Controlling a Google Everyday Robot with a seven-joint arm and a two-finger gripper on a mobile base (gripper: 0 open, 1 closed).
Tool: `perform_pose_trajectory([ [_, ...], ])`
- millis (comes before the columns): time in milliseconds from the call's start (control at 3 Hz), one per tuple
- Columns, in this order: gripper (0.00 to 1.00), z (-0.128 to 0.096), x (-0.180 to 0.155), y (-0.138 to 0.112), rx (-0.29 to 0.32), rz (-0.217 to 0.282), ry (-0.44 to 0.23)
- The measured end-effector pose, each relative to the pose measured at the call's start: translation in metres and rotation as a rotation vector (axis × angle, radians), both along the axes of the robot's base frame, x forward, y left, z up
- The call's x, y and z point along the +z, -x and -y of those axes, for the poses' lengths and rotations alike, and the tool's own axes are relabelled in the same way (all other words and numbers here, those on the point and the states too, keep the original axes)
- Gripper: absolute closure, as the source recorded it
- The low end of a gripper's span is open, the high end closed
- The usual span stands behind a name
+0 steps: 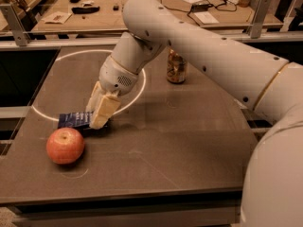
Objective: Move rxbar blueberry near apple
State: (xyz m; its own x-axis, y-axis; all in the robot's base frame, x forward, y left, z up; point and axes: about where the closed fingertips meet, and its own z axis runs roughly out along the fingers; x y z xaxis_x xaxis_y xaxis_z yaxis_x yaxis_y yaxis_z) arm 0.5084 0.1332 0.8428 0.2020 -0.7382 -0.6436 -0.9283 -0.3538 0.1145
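One tabletop [189,141], dark and matte, is carrying everything. A white ring [85,52] is showing on its far left part.

Arm [199,46] is reaching in from the right and bending down toward the left half.

Apple [65,145] is sitting near the front left corner, the bar touching it.

Can [176,66] is standing upright toward the back, well apart from the apple and partly tucked behind the arm.

Hand [100,111] is hanging low, just behind and to the right of the apple, and is looking clamped on the right end of the bar [73,119].

Bar is lying roughly flat and poking leftward out of the hand. It is at the tabletop or barely above it; I cannot tell which. It is sitting just behind the apple, touching it.

Handling, as judgement:
- Bar is probably weighing very little. It is likely bending slightly, with a slick, crinkly wrapper.
- Pinching one end across the thin faces is looking like the workable hold.
- With an end grip, the free end is liable to be drooping or pivoting.
- Apple is round and is likely to be rolling if nudged, so the set-down is wanting a small gap.
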Motion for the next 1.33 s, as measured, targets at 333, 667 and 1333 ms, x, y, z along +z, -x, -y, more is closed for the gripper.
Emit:
perform_pose_trajectory([
  [333,0.81,-0.0012,-0.0045,0.0019,0.005,-0.037,-0.009],
  [667,0.57,-0.0016,-0.0051,0.0022,0.011,-0.058,-0.015],
  [1333,0.11,0.0034,0.0000,-0.0032,-0.007,-0.036,0.033],
])
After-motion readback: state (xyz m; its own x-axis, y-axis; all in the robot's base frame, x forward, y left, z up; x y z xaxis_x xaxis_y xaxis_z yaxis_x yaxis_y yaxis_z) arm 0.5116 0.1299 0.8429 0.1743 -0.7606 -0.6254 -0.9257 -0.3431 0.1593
